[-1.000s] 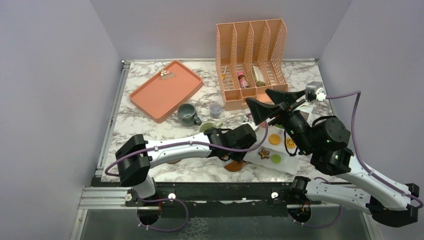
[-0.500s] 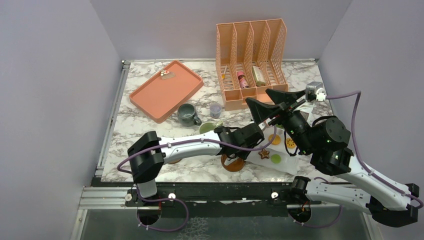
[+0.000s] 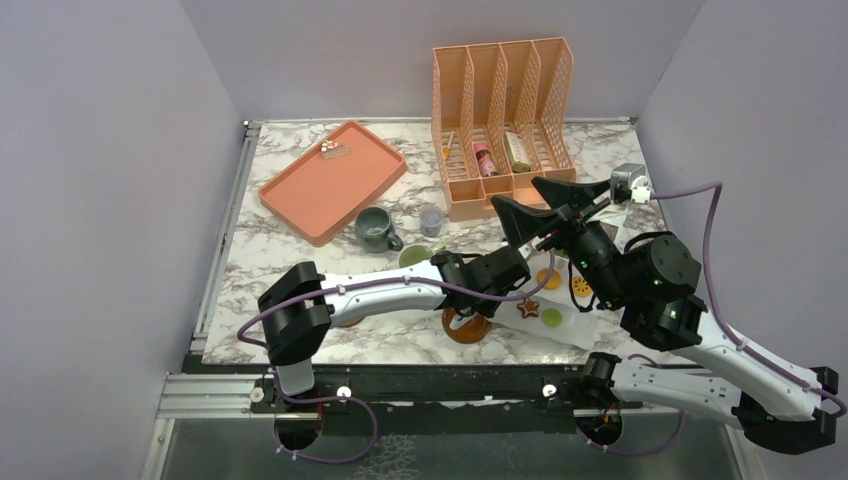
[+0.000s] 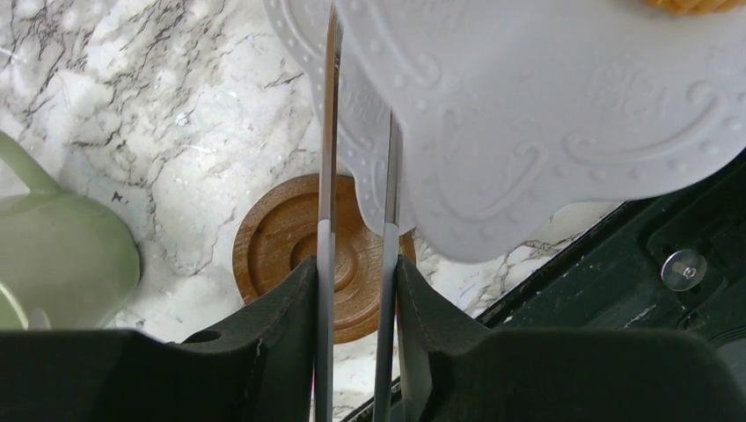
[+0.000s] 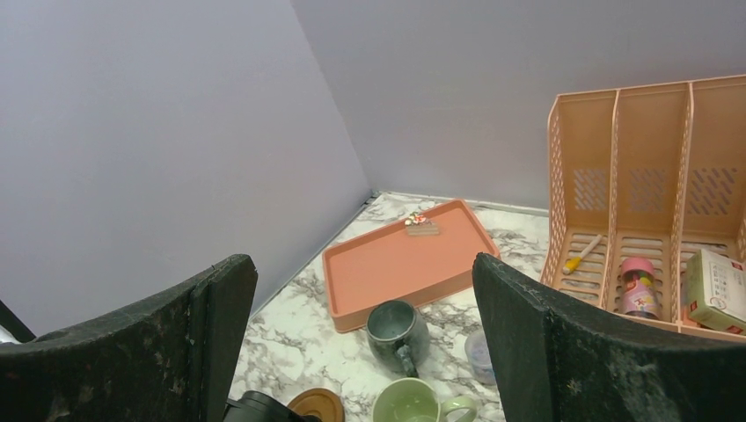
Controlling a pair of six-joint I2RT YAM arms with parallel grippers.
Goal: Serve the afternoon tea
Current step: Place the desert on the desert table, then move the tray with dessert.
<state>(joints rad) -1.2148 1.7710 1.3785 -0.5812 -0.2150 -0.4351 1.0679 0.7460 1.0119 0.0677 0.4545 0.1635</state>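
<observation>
My left gripper [image 3: 512, 288] reaches right along the front edge. Its jaws [image 4: 359, 97] hold slim metal tongs that reach to the rim of the white plate [image 3: 575, 326] [image 4: 528, 114]; one tip is hidden behind the plate. The plate carries a star cookie [image 3: 528, 307] and other small round toy sweets [image 3: 551, 318]. A brown coaster [image 3: 465, 327] [image 4: 286, 255] lies under the rim. The pale green mug [image 3: 420, 255] [image 4: 62, 264] [image 5: 413, 403] stands to the left of it. Behind stands the grey-blue mug [image 3: 375, 228] [image 5: 396, 330]. Another coaster [image 5: 318, 406] lies near it. My right gripper [image 3: 535, 208] [image 5: 359, 264] hangs wide open and empty above the plate.
An orange tray [image 3: 330, 180] [image 5: 396, 264] lies at the back left with a small item at its far end. A tiny lilac cup [image 3: 431, 219] [image 5: 479, 356] stands before the orange file rack [image 3: 505, 120] [image 5: 651, 176], which holds a pink bottle [image 3: 485, 160]. Walls close three sides.
My left arm has stretched a little further right toward the plate and its jaws have narrowed. The coaster under the plate's rim shows more. The right arm has not moved.
</observation>
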